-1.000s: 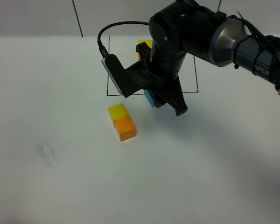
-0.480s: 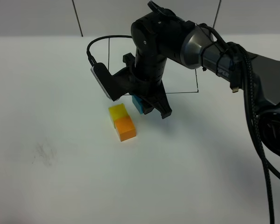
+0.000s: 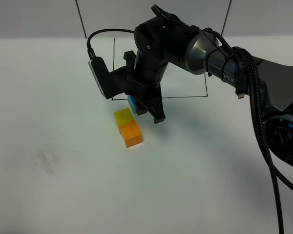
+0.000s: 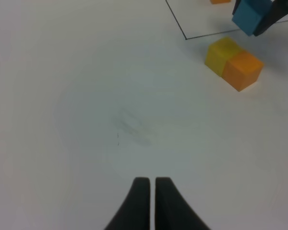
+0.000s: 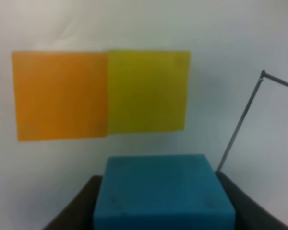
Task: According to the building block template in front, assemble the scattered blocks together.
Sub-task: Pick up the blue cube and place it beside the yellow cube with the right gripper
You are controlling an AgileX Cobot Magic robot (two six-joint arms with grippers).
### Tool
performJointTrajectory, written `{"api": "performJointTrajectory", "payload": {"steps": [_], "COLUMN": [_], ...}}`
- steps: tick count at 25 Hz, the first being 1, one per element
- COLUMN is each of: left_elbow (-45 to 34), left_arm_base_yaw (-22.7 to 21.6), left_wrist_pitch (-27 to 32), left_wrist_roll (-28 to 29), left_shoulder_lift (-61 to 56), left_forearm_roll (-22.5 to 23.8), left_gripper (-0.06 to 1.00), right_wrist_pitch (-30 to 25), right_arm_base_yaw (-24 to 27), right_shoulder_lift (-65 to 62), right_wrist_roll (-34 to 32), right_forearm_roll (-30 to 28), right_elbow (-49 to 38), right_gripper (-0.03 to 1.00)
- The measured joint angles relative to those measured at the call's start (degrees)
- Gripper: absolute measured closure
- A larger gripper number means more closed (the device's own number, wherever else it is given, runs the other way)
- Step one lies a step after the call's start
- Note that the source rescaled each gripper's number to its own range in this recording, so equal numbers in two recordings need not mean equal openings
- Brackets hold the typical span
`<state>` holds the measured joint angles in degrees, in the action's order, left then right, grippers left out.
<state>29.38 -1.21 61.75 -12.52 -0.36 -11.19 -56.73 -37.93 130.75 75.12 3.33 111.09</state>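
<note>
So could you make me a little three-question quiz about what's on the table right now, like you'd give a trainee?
1. True or false: the yellow cube and the orange cube sit touching side by side on the table.
2. What is the right gripper holding? A) the blue cube B) a yellow cube C) nothing
3. Fill in: the left gripper hangs over bare table with its jaws ____.

Key
1. True.
2. A; the blue cube sits between its fingers, beside the yellow cube and near the black drawn rectangle.
3. Shut, holding nothing.
</note>
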Motion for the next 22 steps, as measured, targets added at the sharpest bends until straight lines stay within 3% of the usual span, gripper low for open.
{"api": "performJointTrajectory", "payload": {"steps": [22], "left_elbow": [0.0], "left_arm_base_yaw": [0.0], "left_wrist_pitch": [0.0], "left_wrist_roll": [0.0], "left_shoulder_lift": [0.0], "left_forearm_roll": [0.0], "left_gripper": [0.94], "right_wrist_pitch": [-1.0], "right_arm_base_yaw": [-0.1], "right_shoulder_lift": [3.1], "right_wrist_roll": [1.2], "right_forearm_roll": [-2.4], "right_elbow": [0.6], "right_gripper": [0.51]}}
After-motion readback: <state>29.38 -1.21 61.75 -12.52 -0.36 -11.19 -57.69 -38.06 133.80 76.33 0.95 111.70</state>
